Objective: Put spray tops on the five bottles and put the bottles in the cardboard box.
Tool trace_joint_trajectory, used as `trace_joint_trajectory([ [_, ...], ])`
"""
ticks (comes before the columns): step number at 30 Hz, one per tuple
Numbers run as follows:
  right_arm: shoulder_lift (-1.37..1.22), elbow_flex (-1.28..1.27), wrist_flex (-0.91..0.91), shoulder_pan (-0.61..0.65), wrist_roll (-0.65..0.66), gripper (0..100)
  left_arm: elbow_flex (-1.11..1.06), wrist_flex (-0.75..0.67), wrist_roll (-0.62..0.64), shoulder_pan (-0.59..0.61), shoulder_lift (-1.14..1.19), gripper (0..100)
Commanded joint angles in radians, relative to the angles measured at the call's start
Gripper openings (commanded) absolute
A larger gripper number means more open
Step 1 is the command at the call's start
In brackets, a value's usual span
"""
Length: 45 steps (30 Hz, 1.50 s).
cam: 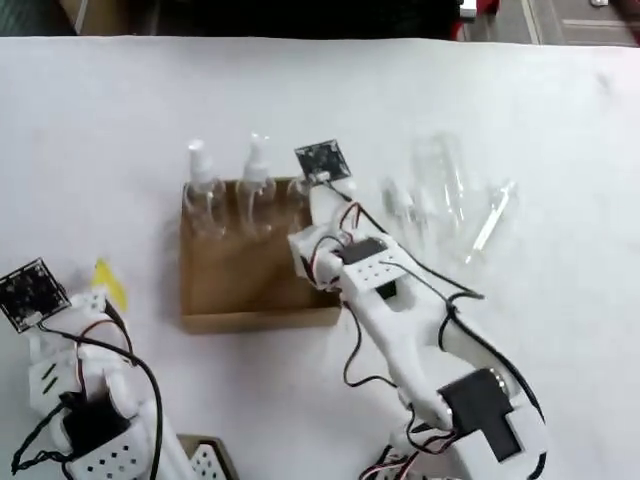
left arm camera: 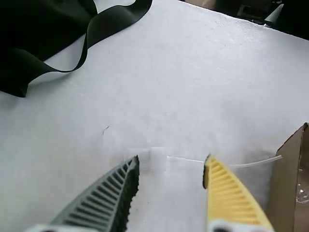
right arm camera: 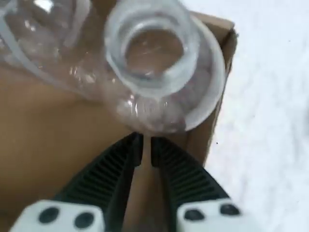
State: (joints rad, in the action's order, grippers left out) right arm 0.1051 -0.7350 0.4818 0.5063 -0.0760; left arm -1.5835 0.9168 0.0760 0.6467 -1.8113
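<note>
- Right gripper (right arm camera: 146, 145): fingers drawn almost together with a thin gap, holding nothing. It hangs over the upper-right corner of the cardboard box (cam: 260, 320) at frame centre of the high view.
- Key relation: an uncapped bottle (right arm camera: 161, 67) stands in that box corner, just ahead of the fingertips. Its open neck points up at the wrist camera, so its long axis looks near upright. I can't tell whether it leans on the wall.
- Two capped bottles (cam: 205, 195) (cam: 258, 190) lie tilted against the box's upper edge, to the left of the right arm.
- Loose clear bottles (cam: 445, 185) and spray tops (cam: 400, 200) lie on the table (cam: 120, 120) right of the box, apart from it. They overlap, so the count is uncertain.
- Judgement: the open neck needs a top next. The tops lie on the right arm's side, so that arm is nearer.
- Left gripper (left arm camera: 171, 159): fingers spread wide and empty, at lower left, just beside the box's left wall.
- A thin clear tube (left arm camera: 241, 164) lies on the table just past the left gripper's yellow finger.
- Possible obstruction: the capped bottles' heads crowd the corner. A black strap (left arm camera: 87, 29) lies well away.
</note>
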Motion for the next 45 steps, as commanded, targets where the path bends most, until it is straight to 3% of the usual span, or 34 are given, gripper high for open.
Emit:
trace_joint_trajectory([
  [1,-0.002,0.040,-0.015,-0.019,-0.012,1.6,0.005,-0.025,0.008,0.005,-0.007,20],
  [14,0.028,0.023,-0.005,-0.012,-0.012,1.6,0.005,-0.025,0.008,0.005,-0.007,20],
  [23,0.510,-0.213,-0.013,-0.010,-0.011,1.6,0.005,-0.025,0.008,0.005,-0.007,20],
  [27,0.661,-0.295,-0.015,-0.096,-0.020,1.5,0.006,-0.020,-0.055,0.005,-0.007,20],
  [33,0.607,-0.313,-0.041,-0.223,-0.020,1.5,0.034,-0.012,-0.084,0.005,-0.002,20],
  [37,0.499,-0.311,-0.147,-0.262,-0.020,1.5,0.146,0.089,-0.187,0.005,-0.002,20],
  [42,0.429,-0.304,-0.194,-0.255,-0.011,1.5,0.416,0.229,-0.509,0.015,-0.001,20],
  [45,0.438,-0.304,-0.197,-0.262,-0.011,1.5,0.542,0.267,-0.637,0.053,0.008,20],
])
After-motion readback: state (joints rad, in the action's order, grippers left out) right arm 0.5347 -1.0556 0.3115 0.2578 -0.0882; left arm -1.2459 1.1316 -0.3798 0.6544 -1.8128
